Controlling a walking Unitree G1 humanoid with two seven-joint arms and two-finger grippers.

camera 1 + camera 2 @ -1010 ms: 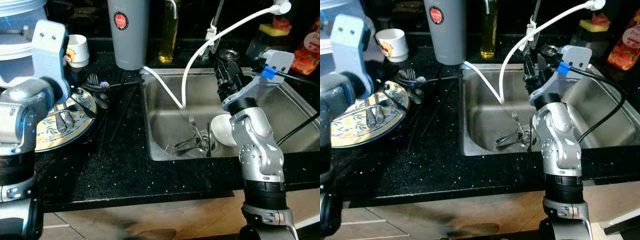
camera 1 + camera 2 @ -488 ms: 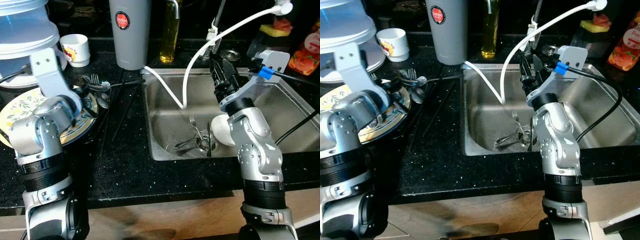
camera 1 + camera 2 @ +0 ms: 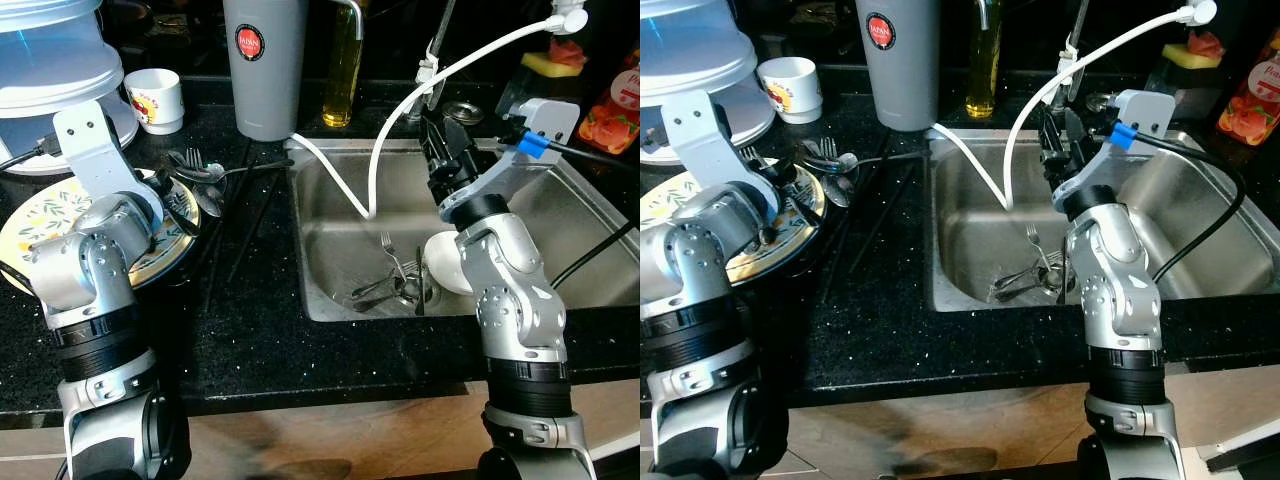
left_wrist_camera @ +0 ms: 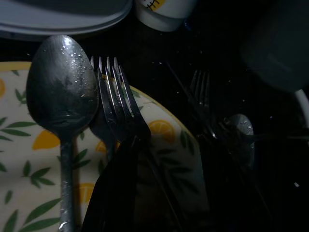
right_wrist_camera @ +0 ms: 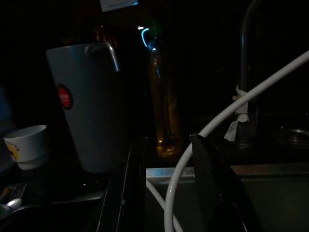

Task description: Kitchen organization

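A lemon-patterned plate (image 3: 30, 235) sits on the black counter at the left. On it lie a wet spoon (image 4: 60, 92) and a fork (image 4: 118, 104). My left gripper (image 3: 168, 212) rests low over the plate's right side, open, the fork's handle running between its fingers while the spoon lies free beside it. More cutlery (image 3: 390, 285) lies in the steel sink (image 3: 330, 210) next to a white round dish (image 3: 445, 265). My right gripper (image 3: 445, 140) points up at the sink's back edge, open and holding nothing, the white hose (image 5: 231, 108) crossing before it.
Behind the sink stand a grey jug (image 3: 265, 65) and an oil bottle (image 3: 343, 60). A cup (image 3: 155, 98) and stacked plastic tubs (image 3: 50, 60) are at the back left. A loose fork and spoon (image 3: 195, 175) lie beside the plate. A red bottle (image 3: 610, 110) stands at the far right.
My left arm came down from above the plate, and is still moving slowly. The right arm has barely moved.
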